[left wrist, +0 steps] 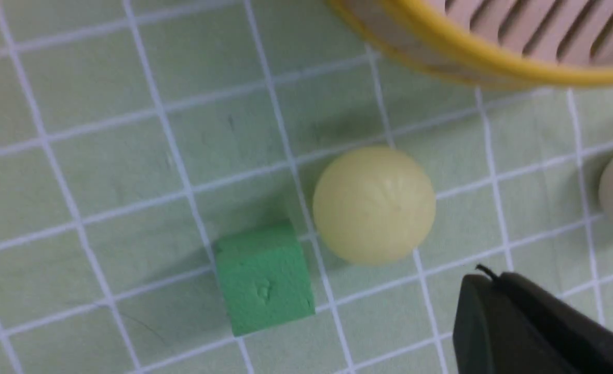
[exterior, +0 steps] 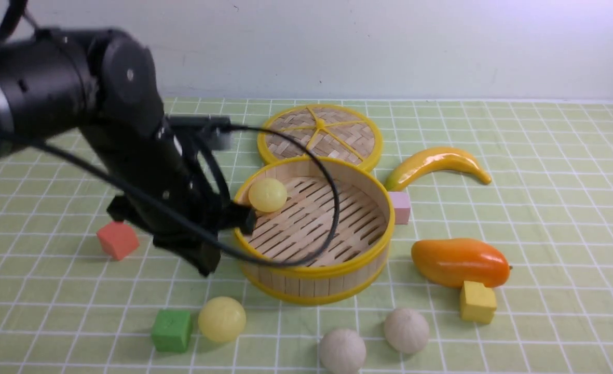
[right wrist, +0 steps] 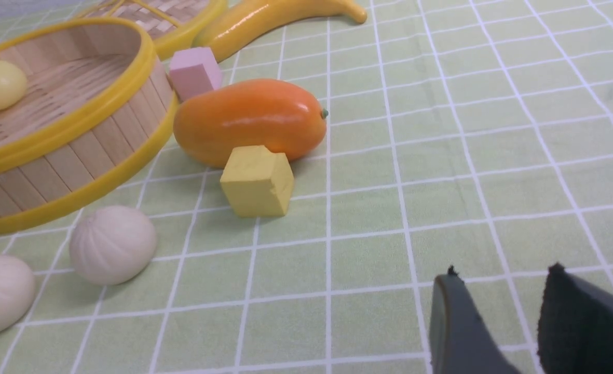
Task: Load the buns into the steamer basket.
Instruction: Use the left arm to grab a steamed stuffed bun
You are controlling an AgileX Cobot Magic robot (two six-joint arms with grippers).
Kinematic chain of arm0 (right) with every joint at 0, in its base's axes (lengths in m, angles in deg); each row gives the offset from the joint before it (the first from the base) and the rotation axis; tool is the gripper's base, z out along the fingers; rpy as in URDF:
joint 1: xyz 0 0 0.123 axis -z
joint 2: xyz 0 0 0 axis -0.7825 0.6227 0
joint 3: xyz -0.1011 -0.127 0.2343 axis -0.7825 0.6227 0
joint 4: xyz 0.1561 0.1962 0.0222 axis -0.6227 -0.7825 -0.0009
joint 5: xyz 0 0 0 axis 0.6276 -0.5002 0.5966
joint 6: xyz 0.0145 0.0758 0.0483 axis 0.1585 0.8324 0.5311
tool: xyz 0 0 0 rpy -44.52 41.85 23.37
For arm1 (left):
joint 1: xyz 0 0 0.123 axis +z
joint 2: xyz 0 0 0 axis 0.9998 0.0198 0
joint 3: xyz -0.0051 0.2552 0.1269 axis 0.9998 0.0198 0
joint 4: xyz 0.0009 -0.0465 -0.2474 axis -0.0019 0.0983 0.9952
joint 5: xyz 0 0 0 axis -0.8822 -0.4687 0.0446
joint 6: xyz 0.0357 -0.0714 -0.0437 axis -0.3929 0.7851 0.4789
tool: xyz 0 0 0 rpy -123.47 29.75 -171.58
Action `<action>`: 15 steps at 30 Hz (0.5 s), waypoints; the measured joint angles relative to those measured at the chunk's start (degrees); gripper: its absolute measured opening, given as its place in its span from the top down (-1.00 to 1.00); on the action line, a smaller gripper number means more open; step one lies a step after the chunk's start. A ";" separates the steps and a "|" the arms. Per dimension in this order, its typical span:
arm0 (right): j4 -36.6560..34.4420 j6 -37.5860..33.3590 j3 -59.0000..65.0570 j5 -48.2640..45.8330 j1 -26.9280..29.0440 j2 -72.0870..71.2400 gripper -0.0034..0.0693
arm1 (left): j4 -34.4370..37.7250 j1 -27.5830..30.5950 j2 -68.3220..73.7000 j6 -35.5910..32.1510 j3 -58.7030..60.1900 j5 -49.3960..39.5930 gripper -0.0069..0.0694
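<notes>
The steamer basket (exterior: 337,270) stands mid-table with one pale yellow bun (exterior: 268,195) inside by its far left wall. A second yellow bun (exterior: 222,319) lies on the cloth in front of the basket's left side. Two off-white pleated buns (exterior: 342,350) (exterior: 406,330) lie in front of the basket. My left gripper (exterior: 205,266) hangs beside the basket's left wall, shut and empty. In the left wrist view its tips (left wrist: 490,278) are above the cloth, next to the loose yellow bun (left wrist: 373,204). My right gripper (right wrist: 503,271) is open and empty, low over bare cloth, to the right of the off-white buns (right wrist: 112,244) (right wrist: 0,293).
A green cube (exterior: 171,330) lies just left of the loose yellow bun, a red cube (exterior: 118,240) left of my arm. The woven lid (exterior: 321,135) lies behind the basket. A banana (exterior: 436,163), pink cube (exterior: 400,206), mango (exterior: 459,262) and yellow cube (exterior: 477,302) lie to its right.
</notes>
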 joint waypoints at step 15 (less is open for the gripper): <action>0.00 0.00 0.00 0.00 0.00 0.00 0.24 | -7.13 -4.43 2.14 0.38 3.91 9.03 0.19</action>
